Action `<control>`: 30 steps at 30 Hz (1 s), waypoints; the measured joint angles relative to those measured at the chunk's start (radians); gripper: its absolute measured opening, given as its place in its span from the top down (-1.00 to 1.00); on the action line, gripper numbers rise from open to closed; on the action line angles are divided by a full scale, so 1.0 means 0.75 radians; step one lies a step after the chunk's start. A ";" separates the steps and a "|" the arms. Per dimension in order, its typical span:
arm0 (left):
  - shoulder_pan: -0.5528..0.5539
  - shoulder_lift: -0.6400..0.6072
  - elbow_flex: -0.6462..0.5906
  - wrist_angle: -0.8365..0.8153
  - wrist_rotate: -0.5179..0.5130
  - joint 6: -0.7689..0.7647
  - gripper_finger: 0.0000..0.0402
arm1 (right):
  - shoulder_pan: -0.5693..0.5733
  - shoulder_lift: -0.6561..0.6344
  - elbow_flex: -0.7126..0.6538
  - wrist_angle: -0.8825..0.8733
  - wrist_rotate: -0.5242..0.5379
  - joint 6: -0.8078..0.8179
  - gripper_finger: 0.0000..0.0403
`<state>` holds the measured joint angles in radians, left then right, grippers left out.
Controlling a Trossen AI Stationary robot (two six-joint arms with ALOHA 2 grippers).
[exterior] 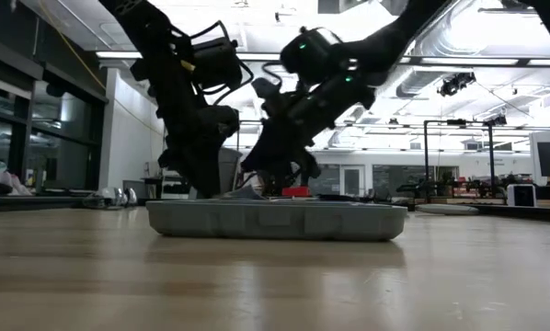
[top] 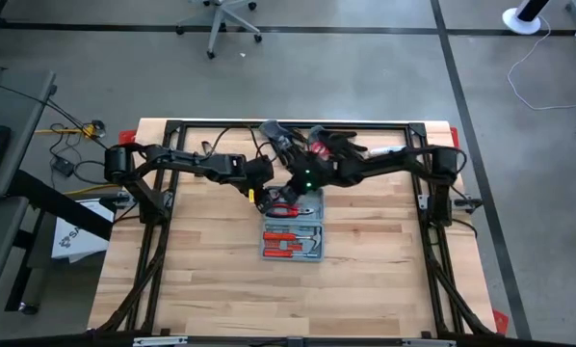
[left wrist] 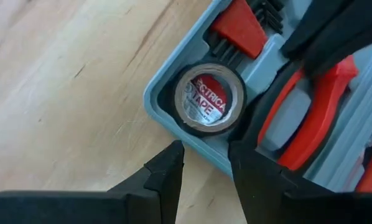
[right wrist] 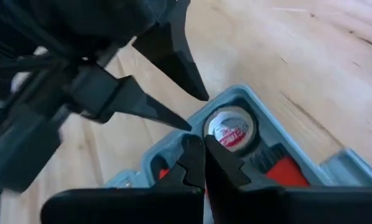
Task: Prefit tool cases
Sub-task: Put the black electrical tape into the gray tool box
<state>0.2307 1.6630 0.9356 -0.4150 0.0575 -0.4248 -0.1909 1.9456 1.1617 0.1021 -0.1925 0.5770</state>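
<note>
The grey-blue tool case (top: 293,231) lies open and flat on the table, showing red-handled tools; it also shows in the low view (exterior: 275,221). A roll of electrical tape (left wrist: 209,99) sits in a round recess at one corner. My left gripper (left wrist: 204,168) is open at that corner (top: 262,196), one finger outside the case wall (left wrist: 195,146) and one over the inside. My right gripper (right wrist: 203,149) is shut and points down over the case (top: 290,200), its tips beside the tape roll (right wrist: 231,127). My left gripper straddles the case wall (left wrist: 195,146) by the tape corner, coming from above and the table's left; whether a finger touches the wall I cannot tell. My right gripper's shut fingertips (right wrist: 195,146) stand at the case's inside next to the tape recess; touching or not cannot be told.
Black gloves (top: 317,140) and other small items lie near the table's far edge behind the arms. Bare wooden tabletop (top: 192,270) spreads to the left, right and near side of the case. The two grippers stand close together over the case's far-left corner.
</note>
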 joint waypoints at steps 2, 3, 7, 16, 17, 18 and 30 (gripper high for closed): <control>-0.003 0.000 0.000 0.001 -0.013 -0.001 0.37 | 0.001 0.040 0.049 -0.040 -0.006 -0.033 1.00; -0.003 0.000 0.000 0.003 -0.023 -0.001 0.37 | 0.001 0.061 0.071 -0.054 -0.019 -0.047 1.00; -0.004 0.000 -0.004 -0.005 -0.080 0.016 0.37 | 0.001 0.154 0.127 -0.103 -0.077 -0.072 1.00; 0.015 -0.006 -0.124 0.141 -0.059 -0.024 0.37 | -0.024 0.194 0.135 -0.144 -0.127 -0.055 1.00; 0.014 -0.006 -0.124 0.144 -0.058 -0.024 0.37 | -0.028 0.189 0.135 -0.150 -0.147 -0.053 1.00; 0.013 -0.014 -0.125 0.146 -0.054 -0.023 0.37 | -0.028 0.186 0.135 -0.151 -0.158 -0.048 1.00; 0.034 -0.109 -0.131 0.212 -0.054 0.017 0.37 | -0.034 0.091 0.133 -0.190 -0.093 -0.112 1.00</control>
<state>0.2561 1.5812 0.8375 -0.2557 0.0172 -0.4122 -0.2166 2.0138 1.2617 -0.0403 -0.2625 0.4933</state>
